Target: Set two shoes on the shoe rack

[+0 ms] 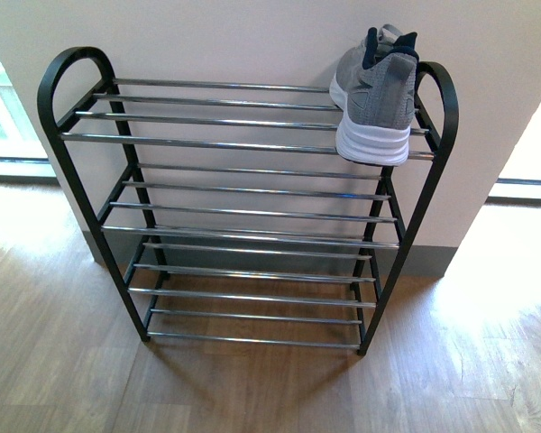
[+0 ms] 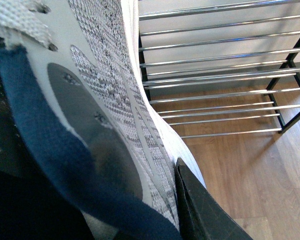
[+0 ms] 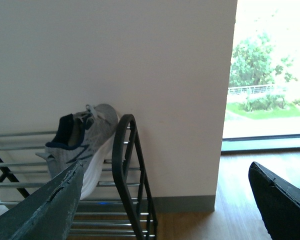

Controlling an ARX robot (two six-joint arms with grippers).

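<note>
Two grey sneakers are in view. Nearest, we see the held sneaker (image 2: 105, 100) filling the left wrist view, cut off by the frame, clamped in the left claw (image 2: 115, 200); one dark finger (image 2: 205, 215) shows, its partner hidden behind the shoe. The right claw (image 3: 166, 167) stands spread wide and empty. Beyond it, the racked sneaker (image 1: 374, 99) rests at the right end of the shoe rack (image 1: 207, 143) top tier, heel overhanging its front edge.

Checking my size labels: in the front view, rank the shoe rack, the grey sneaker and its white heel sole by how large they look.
1. shoe rack
2. grey sneaker
3. white heel sole
</note>
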